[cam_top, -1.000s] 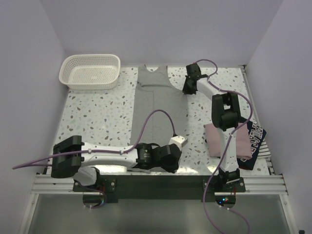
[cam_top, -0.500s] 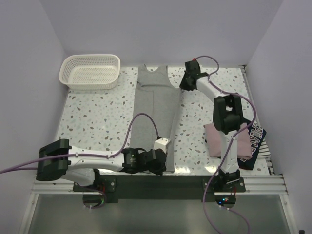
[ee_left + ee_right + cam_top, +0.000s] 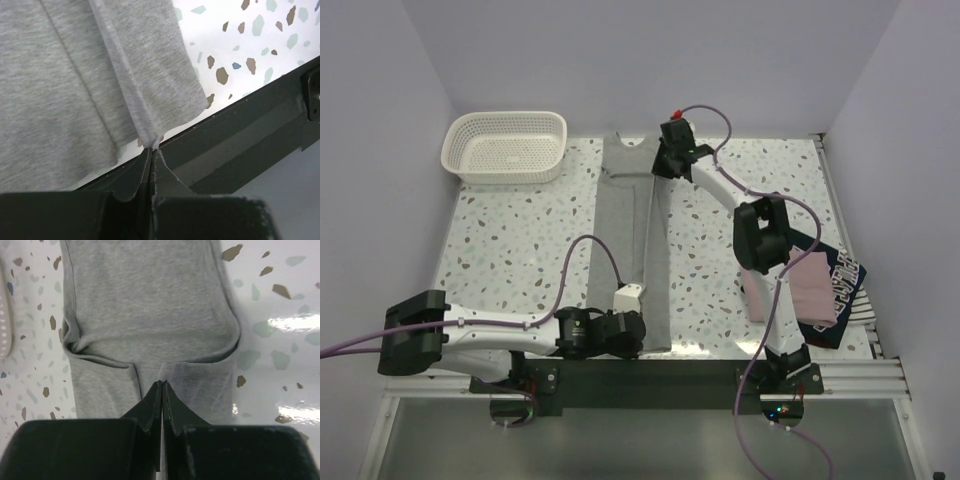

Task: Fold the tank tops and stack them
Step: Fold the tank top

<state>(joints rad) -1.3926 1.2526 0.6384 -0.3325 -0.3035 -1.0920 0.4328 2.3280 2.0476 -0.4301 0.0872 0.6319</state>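
One white plastic lattice basket [image 3: 506, 170] sits at the far left corner of the speckled white terrazzo table [image 3: 520, 240], its lattice floor showing across its whole inside. None of the tops is in it.

The plain grey tank top [image 3: 638, 230] lies down the middle of the table as a long narrow strip, folded lengthwise, running from the far edge to the near edge. The left gripper [image 3: 640, 335] is at the near edge with its jaws pressed together on the grey hem; in the left wrist view its tip [image 3: 151, 152] pinches a small tuck of cloth [image 3: 60, 90] right above the black rail [image 3: 240, 135]. The right gripper [image 3: 662, 165] reaches to the far end of the strip. In its wrist view the fingers [image 3: 162, 385] are clamped on a fold of grey cloth [image 3: 145, 295] just below the curved armhole edge.

Near the right edge, toward the near right corner, the dusty pink tank top [image 3: 815, 285] lies folded on the navy tank top with white-and-red lettering [image 3: 847, 300]. The right arm's lower links cross above the left part of this pile, hiding some of the pink cloth. Both are well apart from the grey strip.
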